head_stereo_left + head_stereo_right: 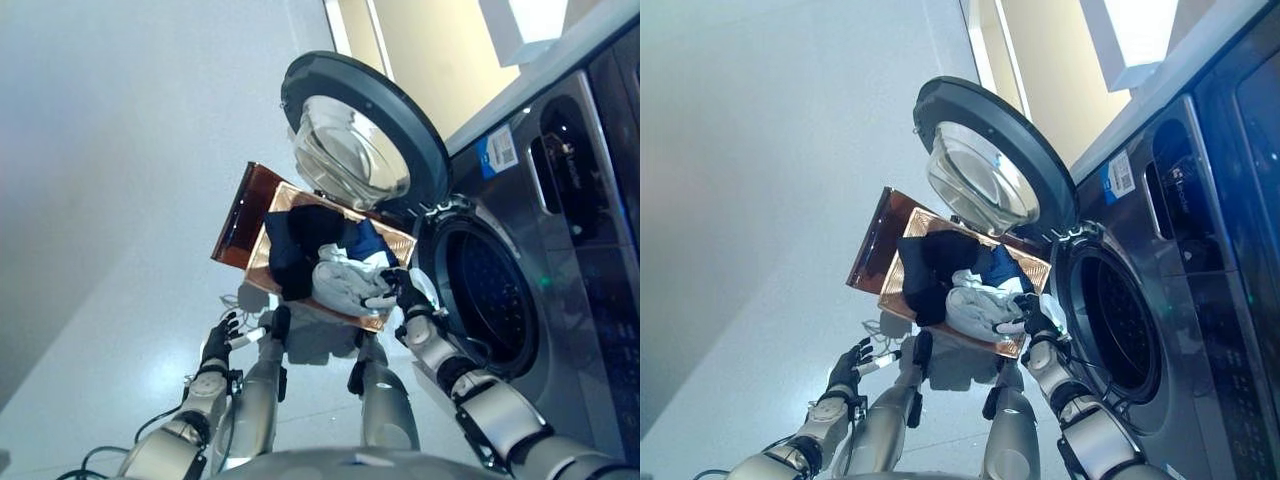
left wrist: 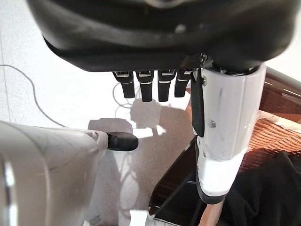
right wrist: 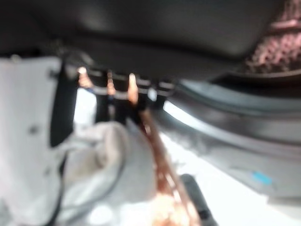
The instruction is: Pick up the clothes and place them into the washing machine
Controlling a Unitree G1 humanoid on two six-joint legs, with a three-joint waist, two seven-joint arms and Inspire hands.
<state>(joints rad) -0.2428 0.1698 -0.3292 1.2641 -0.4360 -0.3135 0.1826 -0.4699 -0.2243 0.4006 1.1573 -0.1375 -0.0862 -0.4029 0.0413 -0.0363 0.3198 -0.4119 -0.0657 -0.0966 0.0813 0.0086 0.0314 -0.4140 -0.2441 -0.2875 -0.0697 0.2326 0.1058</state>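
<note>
A copper-brown woven basket [image 1: 262, 250] stands on the floor in front of the washing machine. It holds a black garment [image 1: 300, 245], a blue one [image 1: 370, 240] and a white one [image 1: 345, 280]. My right hand [image 1: 405, 293] is at the basket's edge nearest the machine, its fingers open on the white garment [image 3: 108, 160]. My left hand [image 1: 217, 342] hovers open over the floor on the basket's near side, holding nothing; its fingers [image 2: 143, 87] are straight. The drum opening [image 1: 485, 290] gapes just right of my right hand.
The washer's round glass door [image 1: 360, 140] is swung wide open above the basket's far end. A dark brown panel [image 1: 240, 215] lies against the basket's left side. A thin white cable [image 2: 28, 94] lies on the pale floor at left.
</note>
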